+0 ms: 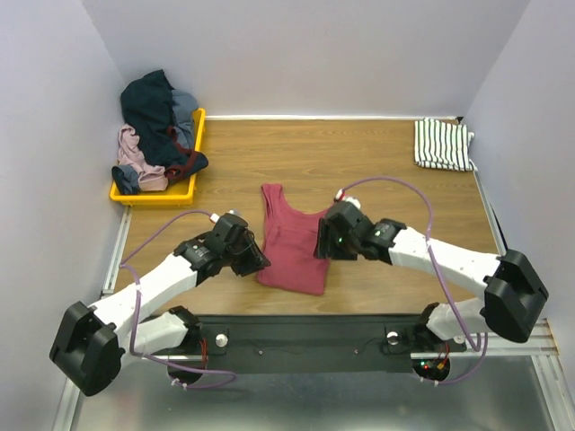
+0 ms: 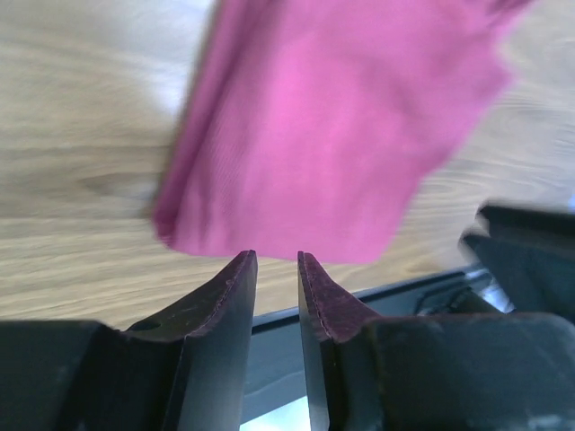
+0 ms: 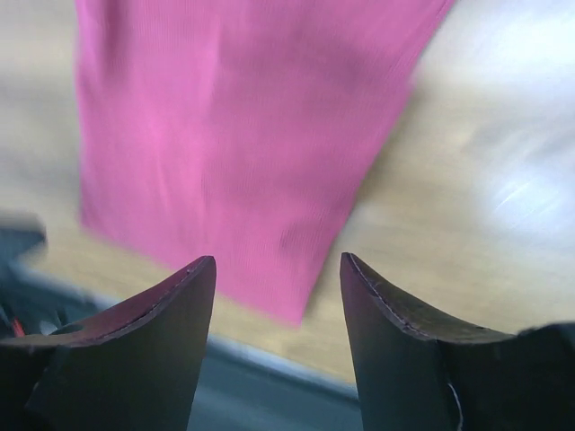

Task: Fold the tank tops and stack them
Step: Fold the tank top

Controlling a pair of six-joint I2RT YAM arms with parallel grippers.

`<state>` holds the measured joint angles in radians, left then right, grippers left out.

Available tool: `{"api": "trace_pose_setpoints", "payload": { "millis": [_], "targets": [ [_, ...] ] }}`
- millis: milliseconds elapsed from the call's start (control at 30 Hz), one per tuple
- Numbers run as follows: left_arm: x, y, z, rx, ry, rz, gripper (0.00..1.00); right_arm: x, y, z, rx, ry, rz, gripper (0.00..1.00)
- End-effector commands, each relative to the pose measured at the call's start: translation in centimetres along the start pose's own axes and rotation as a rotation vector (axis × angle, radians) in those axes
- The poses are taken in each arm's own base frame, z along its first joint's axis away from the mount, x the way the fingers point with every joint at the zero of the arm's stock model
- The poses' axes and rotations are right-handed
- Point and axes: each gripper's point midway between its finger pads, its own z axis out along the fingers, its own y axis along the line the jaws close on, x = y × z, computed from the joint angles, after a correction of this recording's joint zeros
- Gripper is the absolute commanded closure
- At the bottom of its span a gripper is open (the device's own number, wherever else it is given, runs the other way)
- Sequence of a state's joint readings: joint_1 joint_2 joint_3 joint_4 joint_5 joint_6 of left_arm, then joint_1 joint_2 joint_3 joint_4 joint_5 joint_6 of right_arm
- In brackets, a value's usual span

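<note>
Quick status from my seat. The striped tank top (image 1: 442, 144) sits as a compact folded bundle in the far right corner of the table (image 1: 377, 171), so I count that 1 as done.

The dark red tank top (image 1: 292, 247) lies flat mid-table, near the front edge, straps pointing away from the arms. It looks long and narrow to me, perhaps already doubled lengthwise, though I cannot say for sure.

The left gripper (image 1: 256, 260) hangs just off the red top's near left corner. In its wrist view the left gripper (image 2: 277, 260) has its fingers almost together, a thin slit between them and nothing in it, with the hem of the red top (image 2: 332, 117) just ahead.

The right gripper (image 1: 322, 244) is over the cloth's right edge. On its wrist camera the right gripper (image 3: 278, 265) is spread wide and empty above the red fabric (image 3: 234, 135).

So neither claw has cloth. By my reckoning we are about halfway: 1 top folded and parked, 1 mid-fold. What remains is folding the red top crosswise, then carrying it across to the striped 1 to make the stack.

The yellow tray (image 1: 153, 199) at far left holds a heap of other clothes (image 1: 157, 121); whether any of it belongs to this job, I cannot tell.
</note>
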<state>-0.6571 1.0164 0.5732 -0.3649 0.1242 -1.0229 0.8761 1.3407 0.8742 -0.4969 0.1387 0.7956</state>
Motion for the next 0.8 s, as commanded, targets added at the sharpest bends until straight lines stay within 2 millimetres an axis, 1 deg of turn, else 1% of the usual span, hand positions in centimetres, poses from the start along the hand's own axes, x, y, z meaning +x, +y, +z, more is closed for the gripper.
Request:
{"api": "trace_pose_setpoints", "payload": {
  "millis": [0,33,67,100,133,167,200,233,267,300,333,367,400,433,467,500,533,567,600,633,667,700,767],
  "targets": [
    [-1.3,-1.6,-1.5,0.035,-0.049,0.061,0.63,-6.9,-3.0,-0.5,0.124,-0.164,0.044,0.37],
    [-1.6,-1.6,-1.6,0.029,-0.057,0.066,0.63,-9.1,-3.9,-0.7,0.144,-0.200,0.064,0.37],
    [-2.1,-2.0,-1.8,0.035,-0.077,0.082,0.63,-10.0,-4.9,-0.3,0.176,-0.208,0.075,0.39],
    [-2.2,-2.1,-2.0,0.036,-0.084,0.092,0.63,-11.0,-5.3,-0.6,0.186,-0.230,0.084,0.40],
    [-2.3,-2.3,-2.0,0.036,-0.083,0.103,0.63,-11.8,-5.8,-0.3,0.199,-0.238,0.090,0.41],
    [-2.5,-2.7,-2.0,0.052,-0.087,0.115,0.63,-12.9,-6.9,-0.3,0.225,-0.255,0.099,0.41],
    [-2.4,-3.0,-1.9,0.065,-0.081,0.127,0.64,-13.6,-7.5,-0.2,0.244,-0.267,0.105,0.42],
    [-2.3,-3.9,-1.7,0.099,-0.066,0.150,0.66,-14.7,-7.9,0.1,0.257,-0.281,0.116,0.43],
    [-2.3,-4.4,-1.6,0.114,-0.060,0.157,0.66,-15.6,-9.2,0.4,0.278,-0.284,0.137,0.43],
    [-2.2,-4.8,-1.4,0.130,-0.051,0.164,0.67,-16.1,-9.5,0.7,0.273,-0.283,0.148,0.43],
    [-2.3,-6.1,-1.0,0.174,-0.059,0.181,0.68,-16.9,-9.8,0.9,0.266,-0.297,0.159,0.44],
    [-2.2,-6.6,-0.9,0.191,-0.057,0.190,0.69,-17.0,-10.5,1.8,0.274,-0.276,0.165,0.44],
    [-2.2,-7.3,-0.6,0.209,-0.059,0.202,0.70,-17.5,-11.5,2.1,0.283,-0.276,0.188,0.45],
    [-1.7,-8.1,0.0,0.215,-0.045,0.228,0.70,-18.0,-11.5,2.5,0.274,-0.280,0.196,0.46],
    [-1.8,-8.8,0.3,0.220,-0.049,0.241,0.71,-18.2,-12.1,3.1,0.278,-0.271,0.206,0.46],
    [-1.7,-9.9,0.4,0.237,-0.051,0.262,0.71,-18.3,-12.0,3.5,0.266,-0.266,0.208,0.46],
    [-0.9,-10.6,1.1,0.244,-0.033,0.285,0.71,-18.9,-11.8,3.7,0.257,-0.278,0.211,0.46],
    [-0.3,-11.2,1.4,0.253,-0.025,0.302,0.71,-19.0,-11.7,4.0,0.255,-0.274,0.212,0.46],
    [-0.2,-12.1,1.5,0.265,-0.032,0.317,0.71,-18.8,-11.9,4.9,0.260,-0.256,0.213,0.46],
    [0.4,-12.2,2.5,0.252,-0.011,0.335,0.71,-18.9,-11.8,5.3,0.255,-0.255,0.215,0.47],
    [0.9,-12.8,2.9,0.261,-0.001,0.351,0.72,-18.8,-11.9,5.7,0.256,-0.246,0.220,0.47],
    [1.8,-13.5,3.6,0.263,0.021,0.379,0.72,-18.7,-11.9,6.3,0.258,-0.239,0.223,0.48],
    [3.4,-14.3,4.3,0.270,0.050,0.417,0.73,-18.7,-12.0,6.9,0.255,-0.238,0.235,0.48]
  ]
}}
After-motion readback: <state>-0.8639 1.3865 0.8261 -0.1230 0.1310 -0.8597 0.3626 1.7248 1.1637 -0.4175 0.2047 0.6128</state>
